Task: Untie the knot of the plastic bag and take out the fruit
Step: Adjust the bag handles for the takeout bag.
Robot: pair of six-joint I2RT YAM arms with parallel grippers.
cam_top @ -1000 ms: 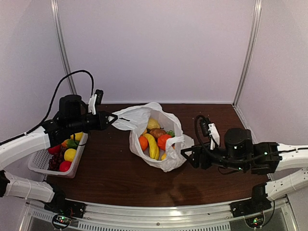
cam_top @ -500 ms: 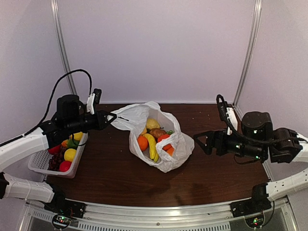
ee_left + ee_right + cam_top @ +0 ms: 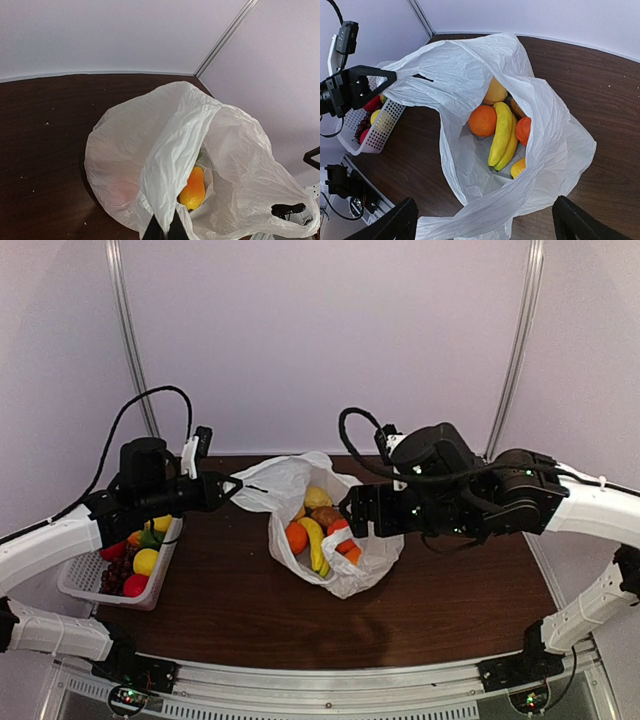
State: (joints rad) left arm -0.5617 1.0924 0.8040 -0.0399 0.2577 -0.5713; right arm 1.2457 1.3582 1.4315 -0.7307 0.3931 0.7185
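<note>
The left gripper (image 3: 232, 485) pinched a handle of the plastic bag (image 3: 283, 483), jaws pressed together, stretching its mouth open. The fruit (image 3: 314, 536) lay inside, midway across the table (image 3: 230, 610). The right gripper (image 3: 350, 518) hovered over it, jaws spread, seemingly to reach in.

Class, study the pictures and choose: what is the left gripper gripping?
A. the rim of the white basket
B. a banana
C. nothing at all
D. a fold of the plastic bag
D: the left gripper is shut on a stretched fold of the plastic bag, whose mouth stands open over the fruit.
</note>
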